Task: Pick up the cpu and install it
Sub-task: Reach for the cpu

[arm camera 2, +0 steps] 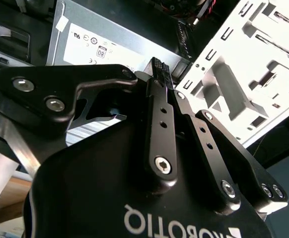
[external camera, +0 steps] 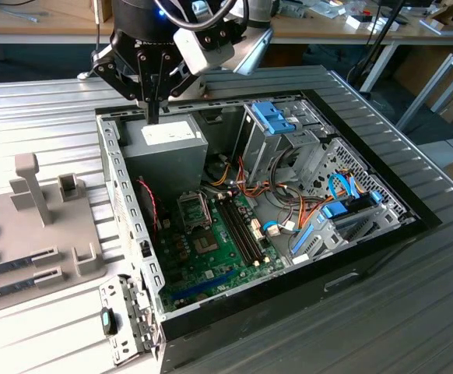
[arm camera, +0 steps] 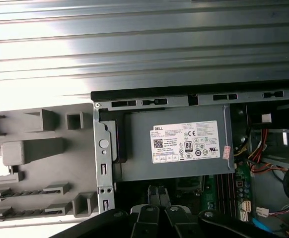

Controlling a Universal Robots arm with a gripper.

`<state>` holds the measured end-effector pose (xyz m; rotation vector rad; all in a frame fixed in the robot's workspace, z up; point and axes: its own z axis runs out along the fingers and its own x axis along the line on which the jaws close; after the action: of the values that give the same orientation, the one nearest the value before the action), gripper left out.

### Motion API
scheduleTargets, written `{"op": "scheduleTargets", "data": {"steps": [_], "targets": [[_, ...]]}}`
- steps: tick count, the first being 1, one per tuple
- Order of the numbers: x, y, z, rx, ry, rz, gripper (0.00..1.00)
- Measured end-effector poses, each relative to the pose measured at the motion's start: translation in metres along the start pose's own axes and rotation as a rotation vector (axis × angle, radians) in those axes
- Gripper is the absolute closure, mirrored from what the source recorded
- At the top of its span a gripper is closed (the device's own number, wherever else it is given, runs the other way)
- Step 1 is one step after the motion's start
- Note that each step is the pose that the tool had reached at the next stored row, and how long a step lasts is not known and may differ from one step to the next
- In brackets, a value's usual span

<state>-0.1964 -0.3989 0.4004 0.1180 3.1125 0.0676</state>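
Two fingers [arm camera 2: 159, 124] pinched narrow on my end effector [external camera: 153, 118], nothing visibly held; power supply [external camera: 164, 148] directly beneath; pickup step, I judge.

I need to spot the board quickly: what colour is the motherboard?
The motherboard is green, clearest in the exterior view.

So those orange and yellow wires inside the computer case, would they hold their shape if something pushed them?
Probably not. The wires drape in loose curves across the computer case, so they would likely flop aside and partly spring back. They look light, but some end in white plugs, so a hard tug might strain them.
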Motion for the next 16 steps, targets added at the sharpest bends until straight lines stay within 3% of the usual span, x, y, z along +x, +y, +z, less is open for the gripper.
{"op": "scheduleTargets", "data": {"steps": [16], "targets": [[0.0096, -0.0007, -0.0002, -0.0001, 0.0, 0.0, 0.9]]}}
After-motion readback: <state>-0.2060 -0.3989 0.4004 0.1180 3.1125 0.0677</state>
